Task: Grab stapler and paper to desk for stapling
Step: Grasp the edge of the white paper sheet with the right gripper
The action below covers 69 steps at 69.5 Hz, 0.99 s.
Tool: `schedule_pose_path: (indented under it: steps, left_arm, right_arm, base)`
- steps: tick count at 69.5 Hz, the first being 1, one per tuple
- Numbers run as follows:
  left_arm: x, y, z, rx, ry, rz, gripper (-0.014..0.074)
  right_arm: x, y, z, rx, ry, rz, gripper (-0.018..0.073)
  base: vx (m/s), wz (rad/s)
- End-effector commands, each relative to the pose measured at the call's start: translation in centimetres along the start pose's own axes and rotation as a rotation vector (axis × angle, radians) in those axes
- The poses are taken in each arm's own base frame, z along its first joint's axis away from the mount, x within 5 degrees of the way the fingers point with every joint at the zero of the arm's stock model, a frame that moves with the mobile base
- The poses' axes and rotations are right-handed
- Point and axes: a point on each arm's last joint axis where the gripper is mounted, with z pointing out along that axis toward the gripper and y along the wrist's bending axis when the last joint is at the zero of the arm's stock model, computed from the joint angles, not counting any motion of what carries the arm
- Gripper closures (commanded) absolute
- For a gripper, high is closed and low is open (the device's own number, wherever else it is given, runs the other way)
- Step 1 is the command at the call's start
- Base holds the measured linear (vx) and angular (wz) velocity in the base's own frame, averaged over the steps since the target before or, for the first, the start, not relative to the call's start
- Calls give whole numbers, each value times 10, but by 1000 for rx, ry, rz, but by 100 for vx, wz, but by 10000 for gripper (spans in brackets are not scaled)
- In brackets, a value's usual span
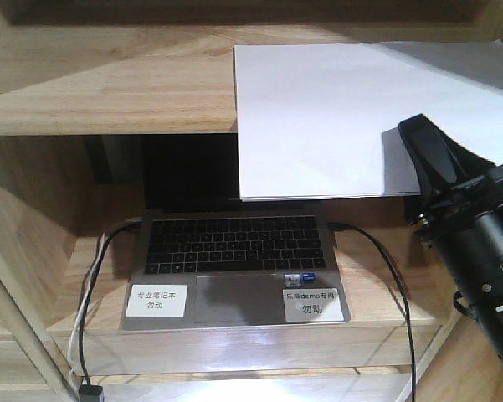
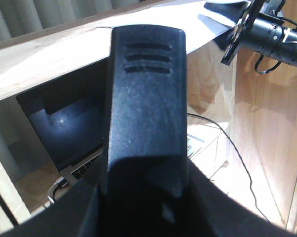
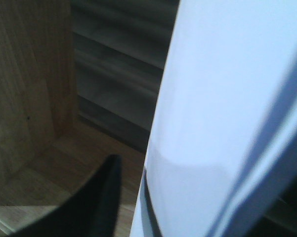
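The paper (image 1: 335, 117) is a blank white sheet on the upper shelf board, its front edge hanging over the laptop. It fills the right of the right wrist view (image 3: 222, 113). My right gripper (image 1: 420, 149) reaches in from the right, open, one black finger above the sheet's right part and casting a shadow on it. In its wrist view one finger (image 3: 99, 207) stands apart from the sheet's edge, with wood showing between. My left gripper (image 2: 148, 200) is shut on the stapler (image 2: 146, 98), a black body with three grooves, held up before the shelf. The desk is out of view.
An open silver laptop (image 1: 234, 268) with two white labels sits on the lower shelf board, cables (image 1: 96, 285) running off both sides. The light wooden shelf unit (image 1: 109, 84) has a side wall on the left. The right arm (image 2: 272, 34) shows at the top right of the left wrist view.
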Motion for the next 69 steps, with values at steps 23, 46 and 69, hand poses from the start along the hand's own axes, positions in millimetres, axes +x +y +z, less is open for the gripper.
schedule_pose_path:
  steps: [23, 46, 69]
  left_arm:
    - [-17, 2, -1, -11, -120, -14, 603]
    - [-17, 2, -1, -11, -120, -14, 603]
    - [-17, 2, -1, -11, -120, -14, 603]
  right_arm:
    - [-10, 25, 3, -217, -88, -7, 571]
    - [-12, 41, -3, -292, -66, -17, 569]
    - [-15, 72, -11, -439, -27, -69, 569]
  base:
    - [0, 0]
    - [0, 0]
    - [0, 0]
